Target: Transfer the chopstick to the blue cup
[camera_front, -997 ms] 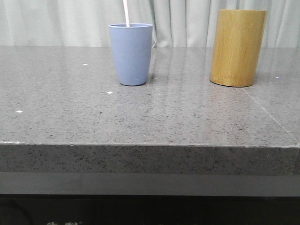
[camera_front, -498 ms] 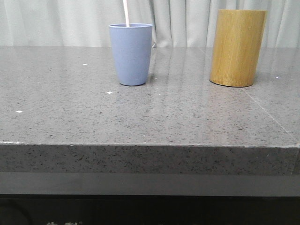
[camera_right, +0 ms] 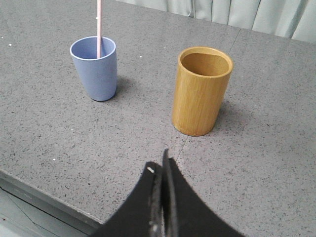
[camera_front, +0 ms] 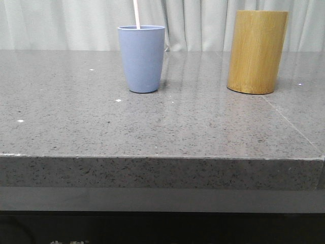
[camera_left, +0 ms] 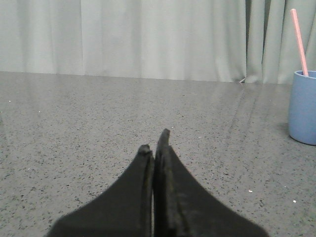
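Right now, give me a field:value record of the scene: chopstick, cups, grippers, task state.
chopstick: pale pink stick standing in the blue cup, upper part sticking out above the rim
blue cup: upright on the grey table, to the left of the holder
bamboo holder: tan cylinder, upright; nothing visible in it in the right wrist view
left gripper: fingers together, holding nothing, low over the table
right gripper: fingers together, holding nothing, apart from both containers
task state: chopstick already in blue cup
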Controlling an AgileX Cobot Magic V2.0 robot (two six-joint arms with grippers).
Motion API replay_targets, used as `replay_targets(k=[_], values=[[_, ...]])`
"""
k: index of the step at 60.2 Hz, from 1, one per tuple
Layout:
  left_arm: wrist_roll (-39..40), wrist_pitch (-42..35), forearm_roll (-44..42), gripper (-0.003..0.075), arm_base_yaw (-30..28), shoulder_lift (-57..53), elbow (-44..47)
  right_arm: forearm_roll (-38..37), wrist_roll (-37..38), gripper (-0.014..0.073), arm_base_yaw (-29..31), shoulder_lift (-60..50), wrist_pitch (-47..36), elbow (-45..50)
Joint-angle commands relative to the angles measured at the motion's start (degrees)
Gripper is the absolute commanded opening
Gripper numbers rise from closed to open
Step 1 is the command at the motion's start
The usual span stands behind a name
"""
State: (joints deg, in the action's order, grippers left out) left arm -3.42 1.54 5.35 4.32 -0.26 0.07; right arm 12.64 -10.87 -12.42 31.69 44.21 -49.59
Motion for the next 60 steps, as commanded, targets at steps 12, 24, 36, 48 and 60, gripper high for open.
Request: replay_targets(k=[12,24,36,48,60], values=[[0.63,-5.18,0.01,-0.0019,-0.14,-1.42,0.53,0.63,-0.13,-0.0068,0.35,0.18,-4.12,-1.33],[0.63,-5.18,0.01,-0.0019,-0.14,-1.42,0.53,0.63,-0.13,-0.0068,0.35,0.18,-4.12,-1.33],[0.63,-5.18,0.01,-0.0019,-0.14,-1.42,0.53,0.63,-0.13,-0.0068,0.35,0.18,-4.12,-1.33],[0.63,-5.18,0.01,-0.0019,-0.14,-1.42,0.53,0.63,-0.13,-0.0068,0.35,0.18,-4.12,-1.33],[0.63,-5.18,0.01,-0.0019,-0.14,-1.42,0.53,-1.79,-0.62,-0.0068,3.31,-3.86,-15.55,6.50]])
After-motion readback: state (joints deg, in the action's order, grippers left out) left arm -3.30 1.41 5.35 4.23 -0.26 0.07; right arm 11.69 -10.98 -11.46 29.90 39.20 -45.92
